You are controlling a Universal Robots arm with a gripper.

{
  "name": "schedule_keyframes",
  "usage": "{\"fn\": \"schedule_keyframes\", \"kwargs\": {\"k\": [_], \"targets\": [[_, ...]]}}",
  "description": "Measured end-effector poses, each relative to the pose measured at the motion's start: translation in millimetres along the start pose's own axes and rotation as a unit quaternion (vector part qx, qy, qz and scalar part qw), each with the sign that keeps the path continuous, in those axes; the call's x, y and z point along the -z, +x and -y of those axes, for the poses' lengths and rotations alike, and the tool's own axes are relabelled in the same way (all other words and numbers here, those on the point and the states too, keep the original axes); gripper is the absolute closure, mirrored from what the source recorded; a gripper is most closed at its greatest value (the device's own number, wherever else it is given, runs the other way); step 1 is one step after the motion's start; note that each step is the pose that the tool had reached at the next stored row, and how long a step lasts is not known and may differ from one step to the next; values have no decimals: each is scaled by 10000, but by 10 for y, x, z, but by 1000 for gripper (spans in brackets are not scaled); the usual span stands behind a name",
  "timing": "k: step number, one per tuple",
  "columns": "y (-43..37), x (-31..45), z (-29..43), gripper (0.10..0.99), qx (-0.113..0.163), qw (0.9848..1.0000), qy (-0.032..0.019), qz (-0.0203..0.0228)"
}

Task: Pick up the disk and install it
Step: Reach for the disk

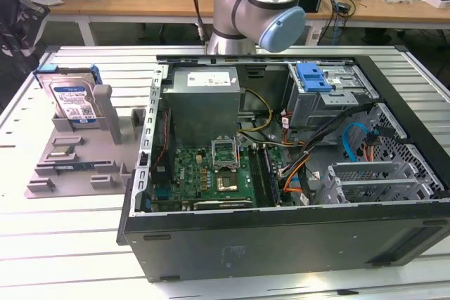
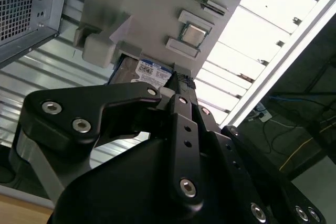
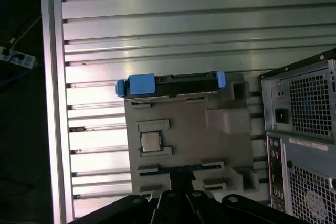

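The disk [image 1: 72, 100] stands upright in the grey stand [image 1: 70, 156] at the exterior view's left, outside the open computer case [image 1: 281, 237]. It is silver with a white-and-blue label and a blue carrier frame. In the first wrist view I look down on the disk's edge [image 3: 173, 83], with blue tabs at both ends, at the far side of the stand [image 3: 184, 124]. My gripper [image 3: 180, 178] hangs well above the stand, shut with nothing in it. In the second wrist view the disk's label [image 2: 152, 72] peeks out just past my gripper [image 2: 184, 82].
The arm [image 1: 260, 5] rises behind the case. Inside the case are a grey power supply [image 1: 204, 100], a motherboard [image 1: 218, 170], and a grey drive cage with a blue latch [image 1: 313, 77]. A processor chip [image 3: 150, 141] lies in the stand. The ribbed metal table [image 1: 63, 244] spreads all round.
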State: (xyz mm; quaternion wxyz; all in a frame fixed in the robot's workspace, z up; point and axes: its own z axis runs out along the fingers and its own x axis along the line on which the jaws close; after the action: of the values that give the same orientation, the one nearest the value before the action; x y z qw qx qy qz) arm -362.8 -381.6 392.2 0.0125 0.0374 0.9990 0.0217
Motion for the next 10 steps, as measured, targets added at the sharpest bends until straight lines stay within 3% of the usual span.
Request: {"fn": "schedule_keyframes", "kwargs": {"k": [10], "targets": [[189, -2, -44, 980, 0, 10000, 0, 0]]}}
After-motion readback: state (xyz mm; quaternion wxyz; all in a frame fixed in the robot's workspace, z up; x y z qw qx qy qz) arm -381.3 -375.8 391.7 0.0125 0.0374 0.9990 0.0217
